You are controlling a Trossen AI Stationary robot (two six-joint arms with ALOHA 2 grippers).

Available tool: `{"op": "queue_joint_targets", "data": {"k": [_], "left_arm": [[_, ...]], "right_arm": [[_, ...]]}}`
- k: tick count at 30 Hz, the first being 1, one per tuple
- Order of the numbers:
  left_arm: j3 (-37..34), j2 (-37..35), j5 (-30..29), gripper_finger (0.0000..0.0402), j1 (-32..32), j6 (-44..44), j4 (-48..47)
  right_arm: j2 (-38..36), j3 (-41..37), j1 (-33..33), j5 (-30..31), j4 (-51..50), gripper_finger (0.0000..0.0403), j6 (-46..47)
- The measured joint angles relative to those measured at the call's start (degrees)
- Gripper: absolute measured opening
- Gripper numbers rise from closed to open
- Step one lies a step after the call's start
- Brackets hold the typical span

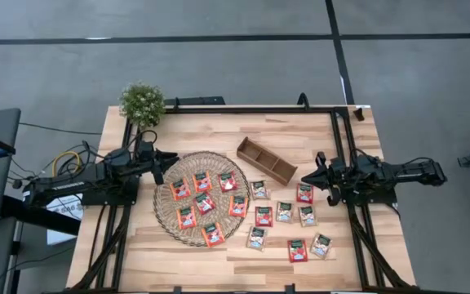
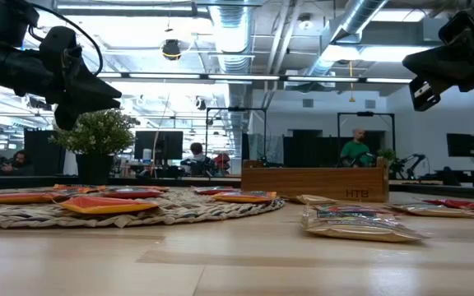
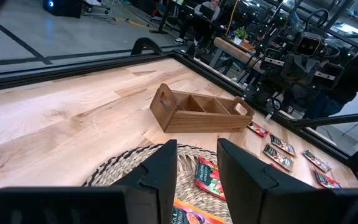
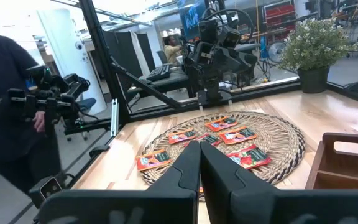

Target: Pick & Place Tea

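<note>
Several red-orange tea sachets [image 1: 205, 202] lie flat on the round wicker mat [image 1: 170, 220] at the table's middle left. More sachets [image 1: 285, 212], red and green-and-pale, lie flat on the bare wood to the right of the mat. My left gripper [image 1: 168, 163] hovers level above the mat's left edge, open, with nothing between its fingers [image 3: 196, 168]. My right gripper [image 1: 305, 180] hovers level above the table near the rightmost sachets, shut on nothing [image 4: 199, 163]. Both hang well above the table in the low view, left gripper [image 2: 97, 94] and right gripper [image 2: 422, 78].
A brown wooden compartment tray [image 1: 266, 160] stands behind the sachets, between the two grippers. A potted plant [image 1: 142, 104] sits at the far left corner. Black frame rails [image 1: 337, 122] run along the table's far and side edges. People sit and stand in the room beyond [image 2: 355, 148].
</note>
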Motion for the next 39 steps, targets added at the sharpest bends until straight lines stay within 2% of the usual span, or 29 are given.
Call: {"op": "queue_joint_targets", "data": {"k": [33, 39], "left_arm": [[0.0, 0.0, 0.0, 0.0105, 0.0, 0.0, 0.0], [0.0, 0.0, 0.0, 0.0105, 0.0, -0.1, 0.0]], "right_arm": [[0.0, 0.0, -0.5, 1.4, 0.6, 0.0003, -1.4], [0.0, 0.0, -0.5, 1.5, 3.4, 0.0003, 5.4]]}}
